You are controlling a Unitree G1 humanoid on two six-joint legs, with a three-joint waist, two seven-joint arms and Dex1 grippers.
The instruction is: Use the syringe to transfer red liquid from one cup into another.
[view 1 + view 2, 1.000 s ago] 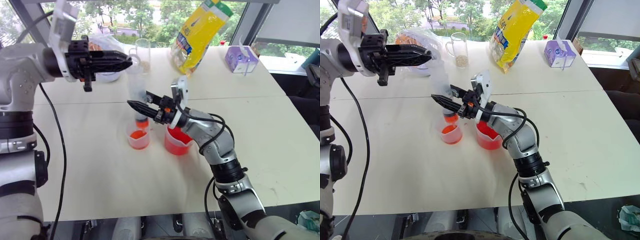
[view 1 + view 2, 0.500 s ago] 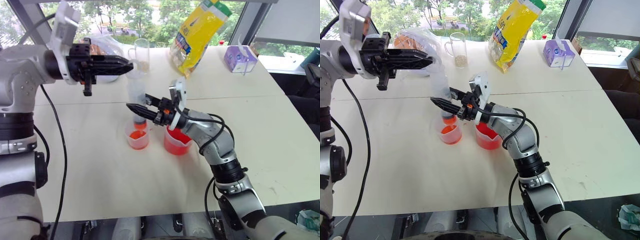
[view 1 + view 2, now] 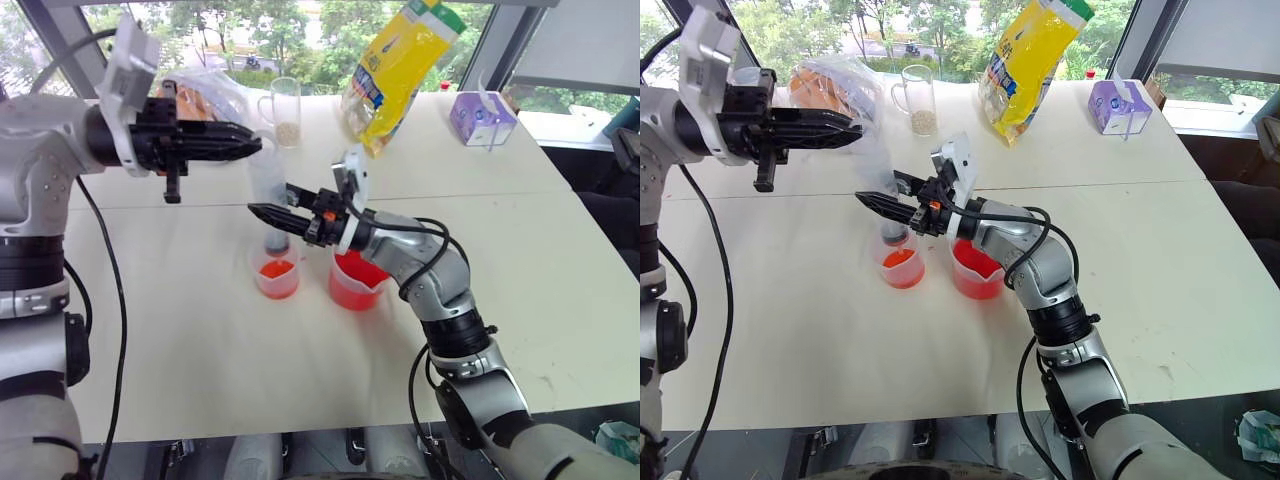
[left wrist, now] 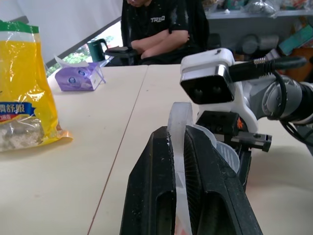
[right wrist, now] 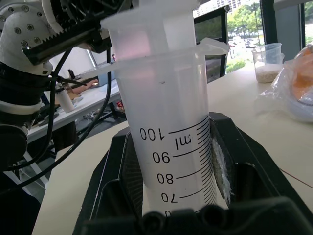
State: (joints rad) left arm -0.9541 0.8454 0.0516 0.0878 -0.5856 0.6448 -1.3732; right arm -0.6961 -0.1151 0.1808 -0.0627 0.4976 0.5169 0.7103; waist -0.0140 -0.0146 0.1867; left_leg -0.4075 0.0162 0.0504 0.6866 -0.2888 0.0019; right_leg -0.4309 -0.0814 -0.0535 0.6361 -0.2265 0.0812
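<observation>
Setting: a pale bench stood under windows with trees outside.
Syringe: the syringe stood upright near the middle of the bench, its tip over the smaller cup, which held a little red liquid.
Larger beaker: the larger beaker of red sat just beside the smaller cup, on the robot's right.
Right gripper: the right gripper was clamped across the syringe barrel from the right.
Left gripper: the left gripper was pinched on the plunger's top flange.
Right wrist view: it showed the printed scale on the barrel between the black fingers, from seventy up to one hundred.
Left wrist view: it showed the thin white flange caught between the fingers, and a seated person past the bench's far end.
Far edge: a handled glass, a yellow bag, a clear bag and a purple tissue box stood along it.
Change: the left gripper and plunger top sat slightly lower than a second earlier; the cups had not moved.
</observation>
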